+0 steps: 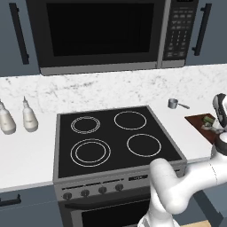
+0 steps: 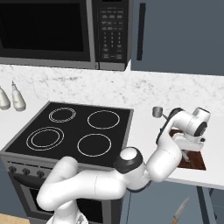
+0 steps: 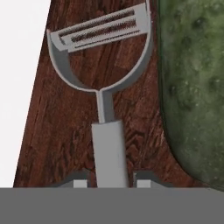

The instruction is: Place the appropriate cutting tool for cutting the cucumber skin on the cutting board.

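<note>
I saw my gripper [image 3: 107,183] open around the peeler [image 3: 103,83] over the cutting board [image 3: 57,131], just beside the cucumber [image 3: 194,87].

Flat, even rendered light with no clear source, faint soft shadows, no glare on the stovetop [image 1: 117,137], base views slightly soft and coarse, close hand view blurring the board [image 3: 87,113] grain and cucumber [image 3: 194,87]
</note>
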Controlling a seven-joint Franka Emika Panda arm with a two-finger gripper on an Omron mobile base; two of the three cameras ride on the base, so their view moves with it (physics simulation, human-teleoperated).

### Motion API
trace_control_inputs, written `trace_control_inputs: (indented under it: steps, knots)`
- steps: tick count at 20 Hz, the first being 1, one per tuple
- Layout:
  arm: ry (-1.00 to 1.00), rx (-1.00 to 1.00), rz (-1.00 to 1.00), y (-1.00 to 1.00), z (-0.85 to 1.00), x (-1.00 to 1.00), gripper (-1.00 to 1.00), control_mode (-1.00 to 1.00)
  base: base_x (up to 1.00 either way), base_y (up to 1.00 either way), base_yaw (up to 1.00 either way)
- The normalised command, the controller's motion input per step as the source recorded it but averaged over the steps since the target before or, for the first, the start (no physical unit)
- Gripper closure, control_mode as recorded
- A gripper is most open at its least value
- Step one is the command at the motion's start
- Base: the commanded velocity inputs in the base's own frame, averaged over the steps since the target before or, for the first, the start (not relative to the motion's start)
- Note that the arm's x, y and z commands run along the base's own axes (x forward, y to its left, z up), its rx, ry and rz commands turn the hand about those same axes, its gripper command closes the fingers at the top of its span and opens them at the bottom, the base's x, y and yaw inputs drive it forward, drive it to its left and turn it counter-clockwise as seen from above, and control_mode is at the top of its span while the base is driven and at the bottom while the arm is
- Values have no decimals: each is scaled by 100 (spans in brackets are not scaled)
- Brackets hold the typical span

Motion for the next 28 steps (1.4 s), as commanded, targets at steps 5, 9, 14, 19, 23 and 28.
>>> trace_control_inputs:
  steps: [5,9,14,19,23,28]
  knots:
    - [-2,0,0,0,-19,0,-100,-100,0,0,0]
    - [-4,0,0,0,-2,0,-100,-100,0,0,0]
    - [-6,0,0,7,55,-20,-100,-100,0,0,0]
    - [-13,-6,-4,42,88,-50,-100,-100,0,0,0]
    - [-19,-14,-10,67,49,-87,-100,-100,0,0,0]
    - [-29,-18,-15,89,1,-100,-100,-100,0,0,0]
